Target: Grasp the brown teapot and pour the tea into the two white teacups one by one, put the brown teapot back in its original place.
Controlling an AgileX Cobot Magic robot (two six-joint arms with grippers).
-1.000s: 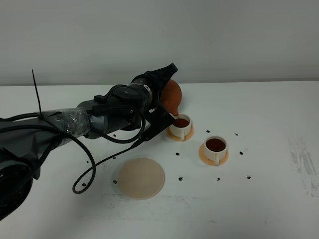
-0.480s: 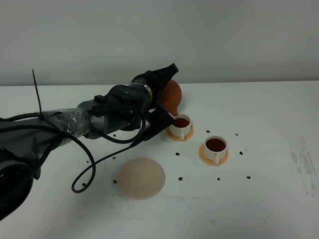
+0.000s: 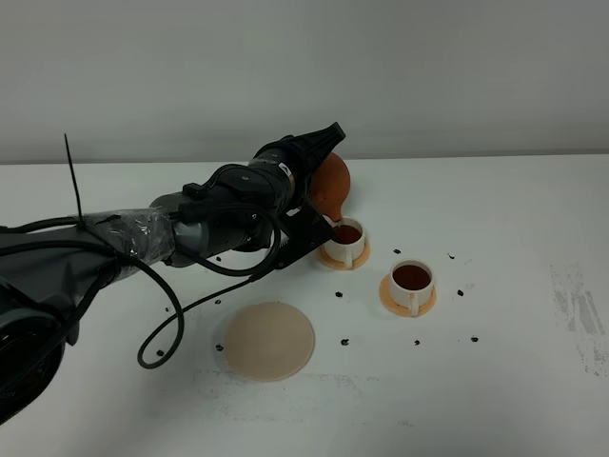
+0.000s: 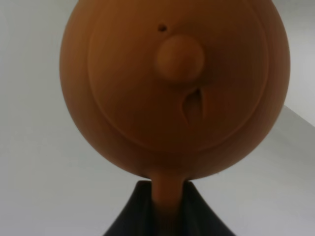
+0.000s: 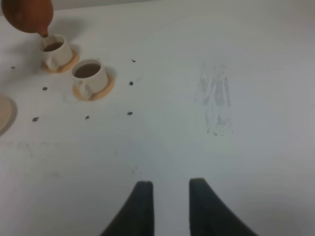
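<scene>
The left gripper (image 3: 319,181) has its jaws clamped on the brown teapot (image 3: 330,185), tilted spout-down over the rear teacup (image 3: 345,241). The right gripper (image 5: 170,194) hovers above the table (image 5: 206,128), jaws parted and holding nothing.

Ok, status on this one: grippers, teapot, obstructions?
Left gripper shut on brown teapot, tipped over far teacup. Right gripper open, idle. Both cups hold tea. Coaster unobstructed.

Left hand (image 3: 319,181) clamped, tilted; right hand (image 5: 170,189) parted.
</scene>
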